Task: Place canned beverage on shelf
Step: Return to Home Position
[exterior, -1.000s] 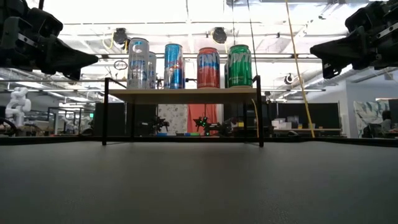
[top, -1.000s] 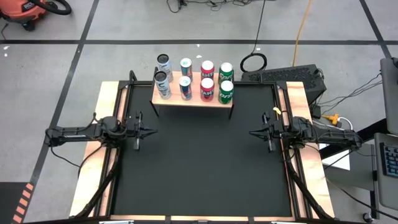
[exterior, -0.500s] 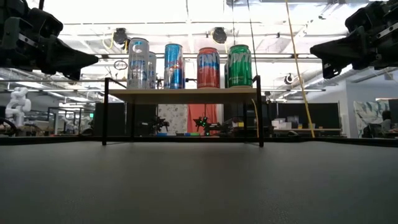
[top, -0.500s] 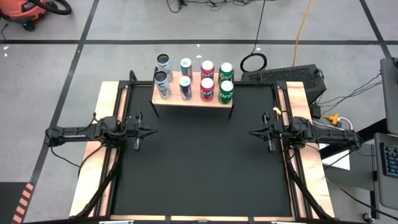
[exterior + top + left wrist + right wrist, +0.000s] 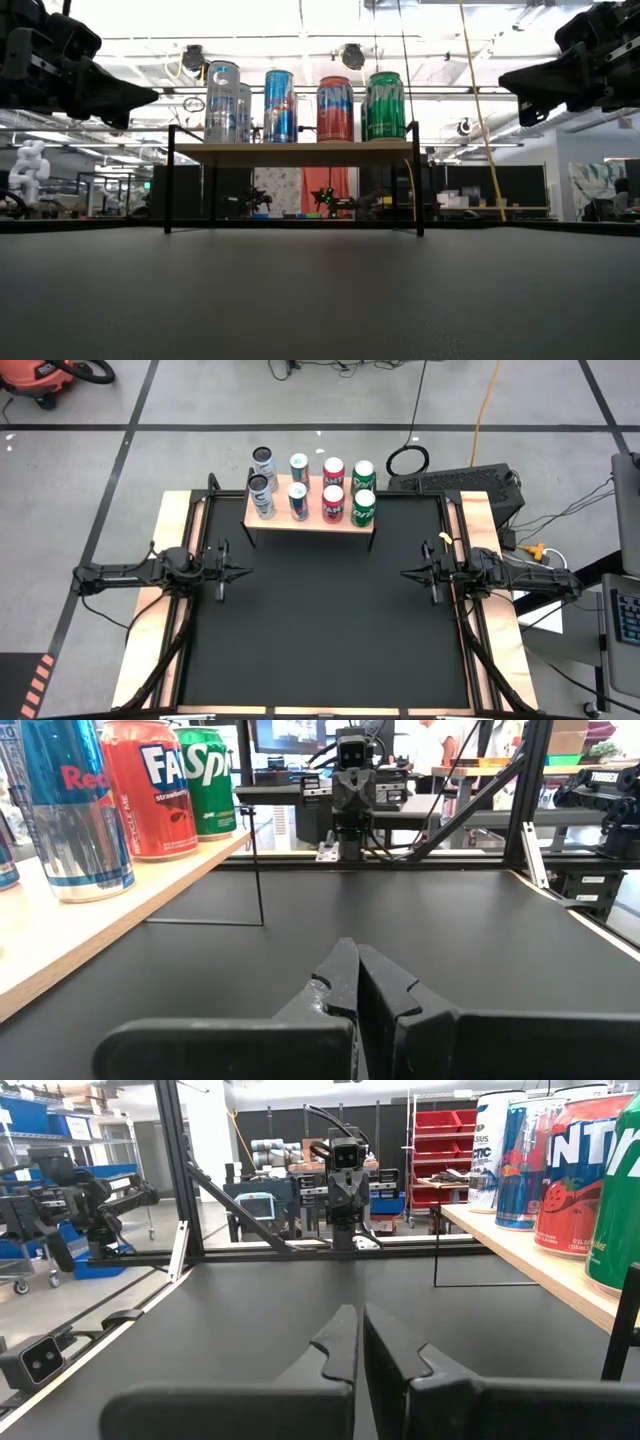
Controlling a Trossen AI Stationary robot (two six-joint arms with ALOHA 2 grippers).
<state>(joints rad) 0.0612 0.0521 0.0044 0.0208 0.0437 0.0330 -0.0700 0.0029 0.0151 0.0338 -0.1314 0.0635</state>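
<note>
The shelf (image 5: 310, 522), a light-wood board on thin black legs (image 5: 168, 180), stands at the far middle of the black table. Several cans stand upright on its board: silver (image 5: 221, 100), blue (image 5: 280, 105), red (image 5: 335, 108) and green (image 5: 385, 104). My left gripper (image 5: 245, 571) hovers level at the table's left side, shut and empty (image 5: 357, 955), pointing toward the right. My right gripper (image 5: 405, 573) hovers level at the right side, shut and empty (image 5: 358, 1320), pointing toward the left. Both are nearer than the shelf and apart from it.
The black mat (image 5: 320, 630) lies bare between the two arms and in front of the shelf. Wooden strips (image 5: 150, 620) and black rails run along the table's left and right sides. A black box (image 5: 455, 485) sits beyond the far right corner.
</note>
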